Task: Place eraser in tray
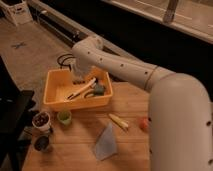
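The yellow-orange tray (56,98) stands at the back left of the wooden table. Inside it lie a long pale utensil (82,90) and a dark greenish object (98,90). My white arm reaches in from the right and bends down over the tray's back half. The gripper (79,80) hangs well above the tray floor near the back wall and is shut. I cannot make out the eraser: whatever sits between the fingers is hidden by the wrist and the dim light.
In front of the tray stand a small green cup (63,117), a bowl with dark contents (41,120) and a dark cup (42,143). A grey-blue cloth (106,142), a yellow stick (118,121) and an orange-red ball (144,123) lie on the table (75,150).
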Motion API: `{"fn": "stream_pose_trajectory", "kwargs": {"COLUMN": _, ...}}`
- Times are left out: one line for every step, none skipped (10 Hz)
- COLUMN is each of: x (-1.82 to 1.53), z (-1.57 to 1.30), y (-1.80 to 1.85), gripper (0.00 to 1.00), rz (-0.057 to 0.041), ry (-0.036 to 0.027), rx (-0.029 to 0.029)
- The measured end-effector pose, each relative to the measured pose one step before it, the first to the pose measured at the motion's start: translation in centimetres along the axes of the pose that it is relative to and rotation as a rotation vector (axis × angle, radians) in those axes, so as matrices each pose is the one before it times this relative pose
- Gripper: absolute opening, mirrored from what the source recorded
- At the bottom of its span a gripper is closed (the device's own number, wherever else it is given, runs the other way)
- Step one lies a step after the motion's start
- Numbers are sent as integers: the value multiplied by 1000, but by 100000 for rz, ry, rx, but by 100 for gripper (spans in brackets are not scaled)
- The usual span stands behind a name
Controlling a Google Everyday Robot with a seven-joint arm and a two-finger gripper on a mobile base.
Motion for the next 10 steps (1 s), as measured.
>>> {"fn": "stream_pose_trajectory", "kwargs": {"x": -308, "z": 483, "y": 611, "gripper": 0, "rz": -973, "ry": 362, "rx": -395}}
{"fn": "stream_pose_trajectory", "kwargs": {"x": 11, "z": -66, "y": -300, "gripper": 0, "rz": 197, "ry": -108, "rx": 408}}
{"fn": "stream_pose_trajectory", "kwargs": {"x": 30, "z": 2, "y": -130, "gripper": 0, "rz": 67, "ry": 1, "rx": 185}}
{"fn": "stream_pose_trajectory", "kwargs": {"x": -25, "z": 10, "y": 110, "gripper": 0, "rz": -81, "ry": 13, "rx": -122}}
{"fn": "stream_pose_trajectory", "kwargs": {"x": -4, "z": 12, "y": 66, "gripper": 0, "rz": -41, "ry": 55, "rx": -65}}
{"fn": "stream_pose_trajectory", "kwargs": {"x": 45, "z": -28, "y": -191, "gripper": 0, "rz": 664, "ry": 460, "rx": -69}}
{"fn": "stream_pose_trajectory", "kwargs": {"x": -40, "z": 291, "y": -158, "gripper": 0, "rz": 416, "ry": 480, "rx": -953}}
{"fn": "stream_pose_trajectory", "kwargs": {"x": 85, "z": 1002, "y": -61, "gripper": 0, "rz": -122, "ry": 962, "rx": -2278}}
{"fn": "stream_pose_trajectory", "kwargs": {"x": -136, "z": 1045, "y": 412, "gripper": 0, "rz": -522, "ry": 640, "rx": -2117}}
{"fn": "stream_pose_trajectory", "kwargs": {"x": -484, "z": 1380, "y": 852, "gripper": 0, "rz": -589, "ry": 904, "rx": -2734}}
